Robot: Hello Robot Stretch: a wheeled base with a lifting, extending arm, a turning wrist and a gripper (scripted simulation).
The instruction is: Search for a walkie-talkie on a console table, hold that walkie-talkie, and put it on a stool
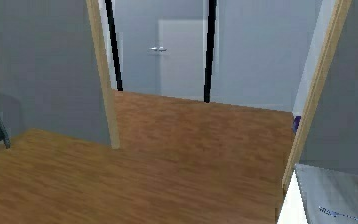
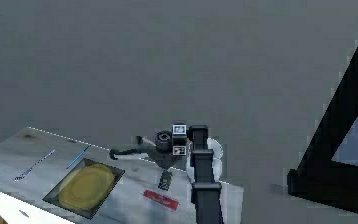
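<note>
In the arm side view a pale wooden console table [image 2: 47, 155] runs along a grey wall. On it, just left of the arm, lies a small dark oblong thing [image 2: 164, 180] that may be the walkie-talkie. The dark arm bar [image 2: 204, 190] rises over the table's right end. Its gripper [image 2: 122, 152] reaches left along the table's far edge, with bare tabletop and wall behind its fingers, so it holds nothing.
A yellow round dish [image 2: 85, 186] in a dark tray and a flat red item [image 2: 160, 199] lie on the table; a white round thing [image 2: 217, 155] sits behind the arm. A black frame [image 2: 337, 130] stands right. The forward view has wood floor [image 1: 177, 140], a doorway, a white door [image 1: 182, 60] and the table corner [image 1: 332, 195].
</note>
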